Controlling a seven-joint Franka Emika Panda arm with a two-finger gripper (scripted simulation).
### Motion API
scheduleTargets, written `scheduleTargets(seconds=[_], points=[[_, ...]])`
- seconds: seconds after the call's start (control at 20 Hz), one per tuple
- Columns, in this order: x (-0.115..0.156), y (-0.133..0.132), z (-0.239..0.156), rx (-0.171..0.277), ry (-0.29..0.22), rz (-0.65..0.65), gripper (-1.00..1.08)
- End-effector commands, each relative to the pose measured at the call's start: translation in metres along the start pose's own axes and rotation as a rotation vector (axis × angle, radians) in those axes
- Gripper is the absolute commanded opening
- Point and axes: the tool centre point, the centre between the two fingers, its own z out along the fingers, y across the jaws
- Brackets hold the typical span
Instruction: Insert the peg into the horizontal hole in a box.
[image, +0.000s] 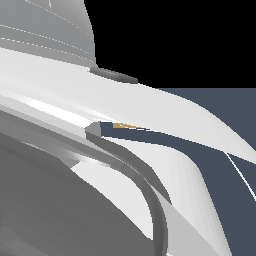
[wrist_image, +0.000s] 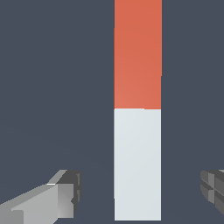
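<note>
The gripper (wrist_image: 140, 192) is spread wide with nothing held; one finger (wrist_image: 48, 201) sits on each side of the peg (wrist_image: 137, 109), clear of it. The peg lies flat on the dark floor (wrist_image: 52, 87), its pale half between the fingers.

In the exterior view, the arm (image: 75, 165) blocks nearly everything; only a tan sliver (image: 122, 126) shows.

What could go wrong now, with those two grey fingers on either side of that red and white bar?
1. The peg lies nearer one of the fingers than the other, so closing might nudge it sideways or turn it.
2. The fingers flank the white half, well off the bar's colour boundary, so a lift from there could tip it.
3. The exterior view is almost filled by the arm; only a tan sliver shows, so the box cannot be checked.
</note>
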Motion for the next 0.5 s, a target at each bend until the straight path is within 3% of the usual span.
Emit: scheduleTargets(seconds=[0.0,0.45], points=[[0.000,-0.001,0.011,0.001,0.000,0.000,1.00],[-0.001,0.000,0.040,0.001,0.001,0.001,1.00]])
